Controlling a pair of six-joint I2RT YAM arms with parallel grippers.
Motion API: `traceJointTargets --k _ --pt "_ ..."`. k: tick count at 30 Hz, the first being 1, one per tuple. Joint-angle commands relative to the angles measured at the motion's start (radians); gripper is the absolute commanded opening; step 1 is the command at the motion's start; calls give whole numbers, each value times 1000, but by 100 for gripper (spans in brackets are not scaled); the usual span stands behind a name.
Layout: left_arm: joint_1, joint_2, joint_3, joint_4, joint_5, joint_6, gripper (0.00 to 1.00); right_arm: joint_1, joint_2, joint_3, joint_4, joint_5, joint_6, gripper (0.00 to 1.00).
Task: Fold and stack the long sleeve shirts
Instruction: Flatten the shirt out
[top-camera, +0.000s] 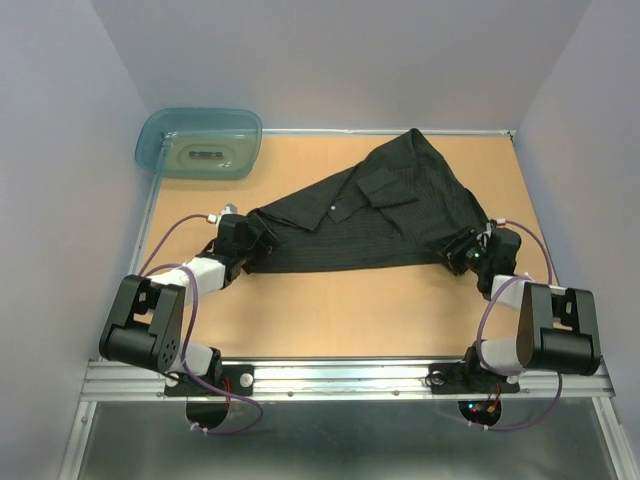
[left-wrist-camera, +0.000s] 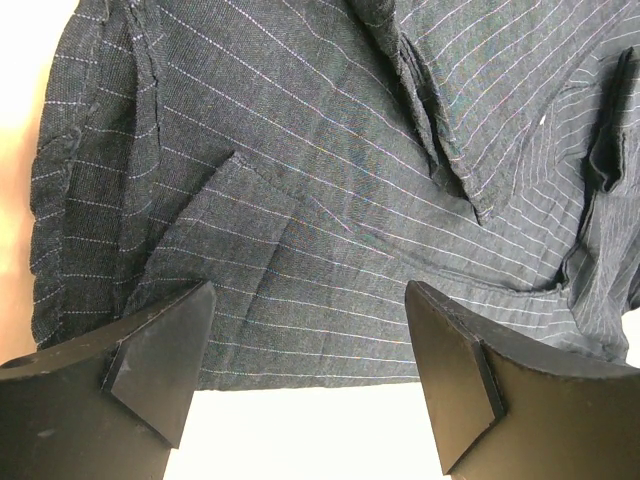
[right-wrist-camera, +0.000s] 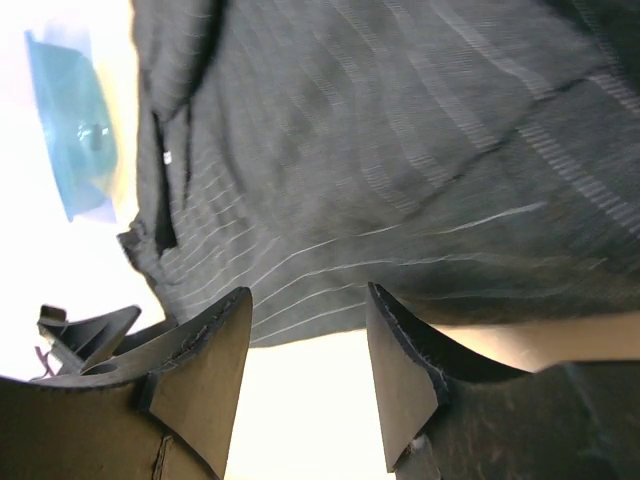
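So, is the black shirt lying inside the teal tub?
No, the shirt lies spread on the table, apart from the tub, which stands at the far left corner.

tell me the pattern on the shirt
Dark charcoal shirt with thin pale pinstripes, clearest in the left wrist view.

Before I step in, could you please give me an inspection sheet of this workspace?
Surface: light wooden table, shirt across its middle and far right.
Job's things: one dark pinstriped shirt, spread out, not folded, bunched toward the far right corner.
Clutter: teal tub at the far left corner, apart from the shirt, nothing inside.
Tools: left tool and right tool both open at the shirt's near edge, holding nothing.
Cables: purple cables loop beside both arms.
Surroundings: pale walls on three sides; metal rail at the near edge.
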Motion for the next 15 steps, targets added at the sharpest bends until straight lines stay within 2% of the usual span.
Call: traceJointTargets --k 1,4,11,14,15 --pt "-1 -6 -41 -133 5 -1 90 -3 -127 50 -82 36 -56 55" --pt "-1 -31 -33 -136 2 4 90 -5 -187 72 -119 98 -96 55" --pt "-1 -11 -22 -144 -2 14 90 -18 -71 41 -20 76 -32 55" --pt "0 -14 -25 -145 -9 13 90 -104 2 -18 71 56 8 54" --pt "0 -15 -27 -144 -9 10 90 -180 20 -32 123 41 25 53"
